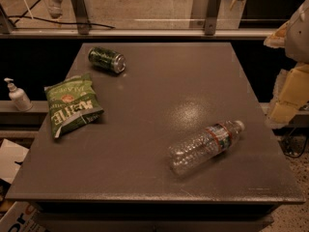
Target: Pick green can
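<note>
The green can (pixel 106 60) lies on its side at the far left of the dark table (pixel 159 173), with its silver end facing right. It is dark green with a mottled leafy pattern. My gripper (pixel 291 92) shows as pale yellowish and white parts at the right edge of the view. It is beyond the table's right side, far from the can and not touching anything on the table.
A flat green chip bag (pixel 72 104) with white lettering lies at the left, in front of the can. A clear plastic bottle (pixel 205 145) lies on its side at the front right. A white pump bottle (pixel 18 95) stands on a ledge left of the table. A railing (pixel 145 33) runs behind.
</note>
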Robot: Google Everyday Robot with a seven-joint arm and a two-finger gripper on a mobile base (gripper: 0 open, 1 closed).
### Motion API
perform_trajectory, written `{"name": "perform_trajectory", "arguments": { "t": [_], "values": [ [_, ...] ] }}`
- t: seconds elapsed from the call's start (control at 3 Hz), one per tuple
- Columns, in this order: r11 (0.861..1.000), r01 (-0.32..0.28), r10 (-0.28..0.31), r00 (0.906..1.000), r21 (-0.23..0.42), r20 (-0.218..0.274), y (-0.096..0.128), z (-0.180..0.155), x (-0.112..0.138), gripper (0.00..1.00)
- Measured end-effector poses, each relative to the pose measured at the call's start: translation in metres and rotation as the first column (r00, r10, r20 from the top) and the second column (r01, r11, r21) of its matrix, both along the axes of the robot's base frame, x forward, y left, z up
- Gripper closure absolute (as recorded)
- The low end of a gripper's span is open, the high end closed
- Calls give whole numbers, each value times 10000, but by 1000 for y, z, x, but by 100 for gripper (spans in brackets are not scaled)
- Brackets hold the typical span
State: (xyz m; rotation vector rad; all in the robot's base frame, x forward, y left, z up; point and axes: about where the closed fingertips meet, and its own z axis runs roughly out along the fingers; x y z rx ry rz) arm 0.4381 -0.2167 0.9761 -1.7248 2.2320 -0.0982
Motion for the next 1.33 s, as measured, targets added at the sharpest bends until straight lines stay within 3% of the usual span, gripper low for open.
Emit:
{"name": "perform_trajectory", "arguments": {
  "t": [0.33,0.67,1.0,1.33],
  "values": [
    [10000,0,0,10000,1,3,0,0,0,0],
    [9995,-133,122,9993,302,355,5,-10,8,0],
    [9917,-515,409,9950,1179,906,21,-28,28,0],
    [9744,-748,502,9916,2121,1191,53,-44,51,0]
  ]
}}
